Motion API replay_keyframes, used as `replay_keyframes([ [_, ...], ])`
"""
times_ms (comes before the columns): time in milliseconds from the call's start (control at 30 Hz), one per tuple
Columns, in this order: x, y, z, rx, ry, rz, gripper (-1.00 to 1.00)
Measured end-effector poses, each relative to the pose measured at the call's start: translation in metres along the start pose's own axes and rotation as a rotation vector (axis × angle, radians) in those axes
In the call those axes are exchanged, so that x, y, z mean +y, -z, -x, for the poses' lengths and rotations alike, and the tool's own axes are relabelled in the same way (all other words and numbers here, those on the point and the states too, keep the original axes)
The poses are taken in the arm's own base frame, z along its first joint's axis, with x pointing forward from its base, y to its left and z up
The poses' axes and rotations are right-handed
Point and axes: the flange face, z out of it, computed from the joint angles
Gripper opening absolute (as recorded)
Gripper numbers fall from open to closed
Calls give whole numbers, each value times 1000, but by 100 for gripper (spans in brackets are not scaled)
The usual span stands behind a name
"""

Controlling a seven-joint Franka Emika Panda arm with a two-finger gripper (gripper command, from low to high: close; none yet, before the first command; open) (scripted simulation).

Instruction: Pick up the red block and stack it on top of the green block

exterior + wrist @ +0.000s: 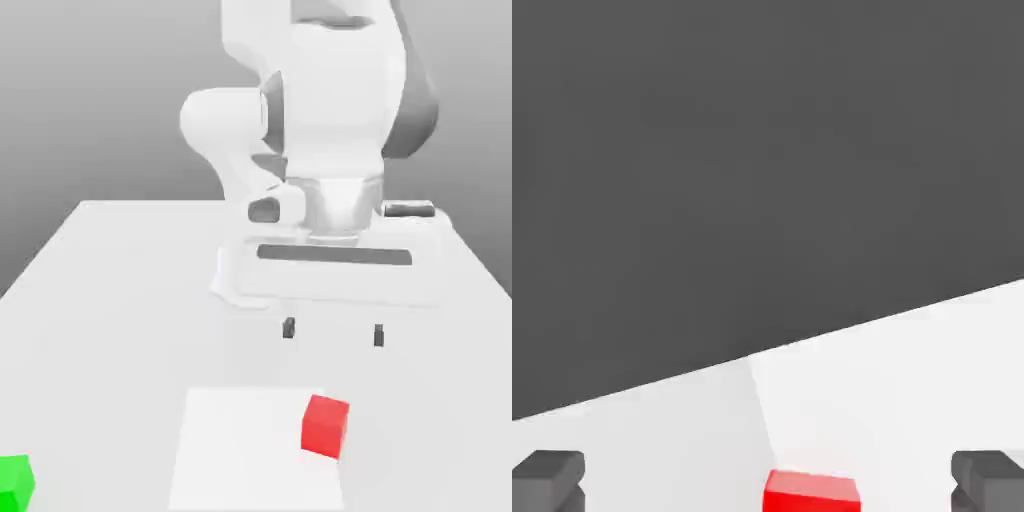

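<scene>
The red block (326,425) rests on a lighter square patch of the table, near the front. The green block (14,482) sits at the front corner on the exterior view's left, partly cut off by the frame. My gripper (333,332) hangs above the table, behind and a little above the red block, open with its two dark fingertips (289,327) wide apart and nothing between them. In the hand view the red block (811,492) lies between the two fingertips (548,478), apart from both.
The white table (100,300) stretches around the blocks. A lighter square patch (240,450) marks its front middle. The arm's white body (320,140) rises behind the gripper. A dark backdrop lies beyond the table's far edge.
</scene>
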Motion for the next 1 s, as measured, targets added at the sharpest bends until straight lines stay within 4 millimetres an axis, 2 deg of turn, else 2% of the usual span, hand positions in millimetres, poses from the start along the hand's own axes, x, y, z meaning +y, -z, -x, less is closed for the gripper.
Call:
replay_keyframes([
  [100,22,-52,15,-22,-39,82,0],
  [267,31,-108,19,-26,-49,100,0],
  [300,33,-117,20,-26,-49,100,-100],
  [533,33,-118,20,-26,-49,98,-100],
  [733,27,-63,14,-25,-55,99,-100],
  [800,22,-56,-25,-26,-106,100,-100],
  [900,19,-51,-97,-26,-185,101,-100],
  [1000,31,-45,-173,-24,-265,101,-100],
])
